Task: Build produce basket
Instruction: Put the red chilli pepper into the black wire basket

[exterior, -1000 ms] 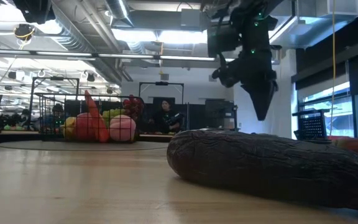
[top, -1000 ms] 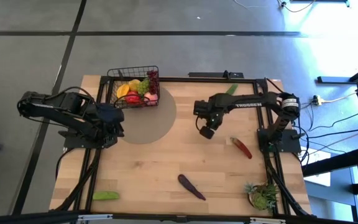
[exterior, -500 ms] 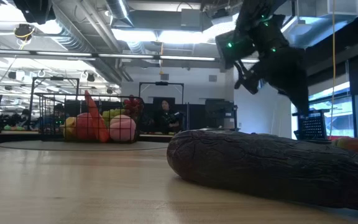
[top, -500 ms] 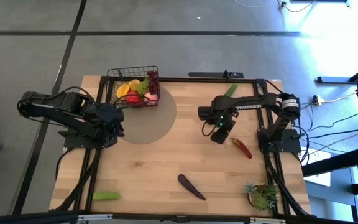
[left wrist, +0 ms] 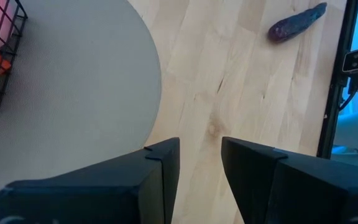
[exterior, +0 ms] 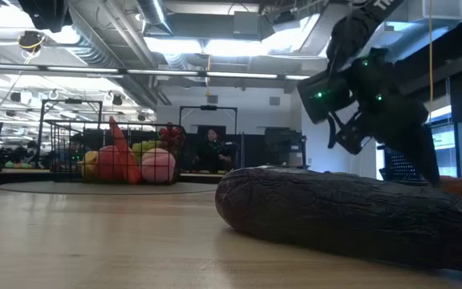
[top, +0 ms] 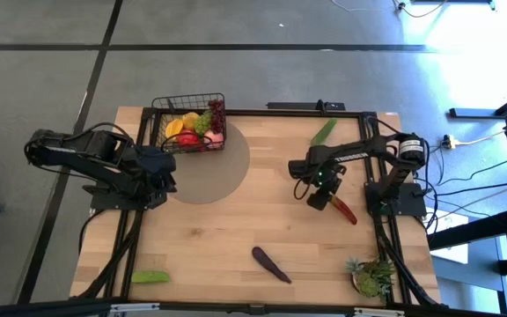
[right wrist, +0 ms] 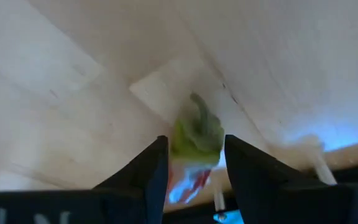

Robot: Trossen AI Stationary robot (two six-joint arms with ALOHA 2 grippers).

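Reaching down over the red chili [top: 343, 210] on the right side of the wooden table [top: 218, 238], right gripper [top: 321, 199] now just above the chili's stem end, having swung from mid-table toward it over the last second. Fingers [right wrist: 143, 169] parted narrowly, straddling the green stem with the red body between them in the right wrist view, nothing gripped yet. Seen low across the table, tilted downward behind the dark eggplant [exterior: 335, 217] that fills the foreground.

Resting folded at the left edge, left gripper [left wrist: 199, 163] slightly open and empty, pointed over the grey round mat [top: 209, 172], unchanged from a second ago.

Sitting at the far left corner, basket [top: 190, 123] already loaded with several fruits: grapes, something orange, pink and red pieces. Lying loose elsewhere: eggplant near the front centre, a green pod [top: 150, 276] at the front left, a cucumber [top: 325, 129] at the far edge, and a potted plant [top: 372, 276] at the front right.

Judging from the shift, next pick clearly the chili; closing and lifting likely to follow, basket well apart across the table.
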